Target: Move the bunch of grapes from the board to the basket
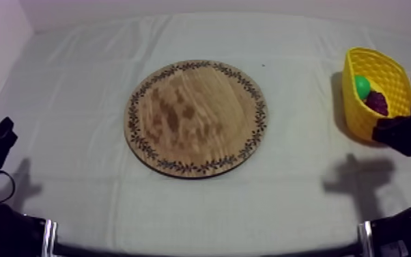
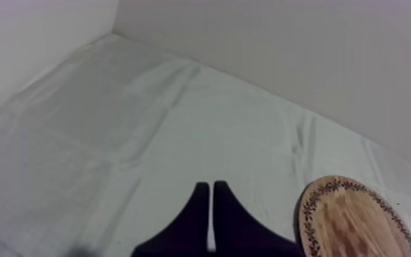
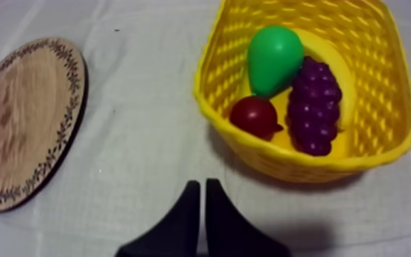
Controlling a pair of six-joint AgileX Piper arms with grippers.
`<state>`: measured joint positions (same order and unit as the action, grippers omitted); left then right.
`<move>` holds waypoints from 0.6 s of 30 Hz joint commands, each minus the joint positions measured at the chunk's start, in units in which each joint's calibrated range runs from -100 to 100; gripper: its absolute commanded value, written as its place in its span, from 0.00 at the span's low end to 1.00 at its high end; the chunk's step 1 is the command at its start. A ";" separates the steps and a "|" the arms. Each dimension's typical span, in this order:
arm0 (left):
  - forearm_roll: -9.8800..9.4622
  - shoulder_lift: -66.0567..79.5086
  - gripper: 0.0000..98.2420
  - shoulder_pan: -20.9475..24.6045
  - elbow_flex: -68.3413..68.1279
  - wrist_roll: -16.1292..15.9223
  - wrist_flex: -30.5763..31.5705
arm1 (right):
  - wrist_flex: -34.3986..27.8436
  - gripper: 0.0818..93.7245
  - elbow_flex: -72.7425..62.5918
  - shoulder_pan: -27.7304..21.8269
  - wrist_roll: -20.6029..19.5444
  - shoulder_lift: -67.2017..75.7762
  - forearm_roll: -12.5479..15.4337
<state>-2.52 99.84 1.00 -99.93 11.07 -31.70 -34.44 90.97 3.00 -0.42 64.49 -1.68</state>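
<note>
- the grapes (image 3: 314, 106) are seen lying inside the basket (image 3: 297, 164), against a green pear (image 3: 273, 58) and just beside a small red fruit (image 3: 254, 115).
- the basket is set on the cloth (image 1: 78, 89) at the table's right side, apart from the board (image 1: 196, 117).
- the board is seen bare at the middle of the table.
- the right gripper (image 3: 203, 183) is held near the basket, fingers pressed together in a narrow wedge, nothing grasped.
- the left gripper (image 2: 211, 184) is held over the cloth near the board's rim, likewise clenched on nothing.

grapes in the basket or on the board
Inside. The bunch of grapes lies in the yellow basket, beside the pear and the small red fruit, not on the wooden board.
</note>
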 commanded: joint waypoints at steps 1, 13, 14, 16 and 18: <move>0.01 -0.02 0.00 -0.02 0.04 -0.01 0.01 | 0.39 0.00 3.17 0.37 1.70 3.75 0.71; 0.01 -0.02 0.00 -0.02 0.04 -0.01 0.01 | -4.65 0.00 6.70 4.22 3.91 21.98 3.23; 0.01 -0.02 0.00 -0.02 0.04 -0.01 0.01 | -4.59 0.00 6.80 4.47 4.56 23.09 3.25; 0.01 -0.02 0.00 -0.02 0.04 -0.01 0.01 | -4.29 0.00 7.01 4.86 6.07 25.23 3.30; 0.01 -0.02 0.00 -0.02 0.04 -0.01 0.01 | -3.85 0.00 7.22 5.11 7.54 27.29 3.33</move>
<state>-2.52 99.84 1.00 -99.93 11.07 -31.70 -38.80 98.17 8.05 5.73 89.92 1.65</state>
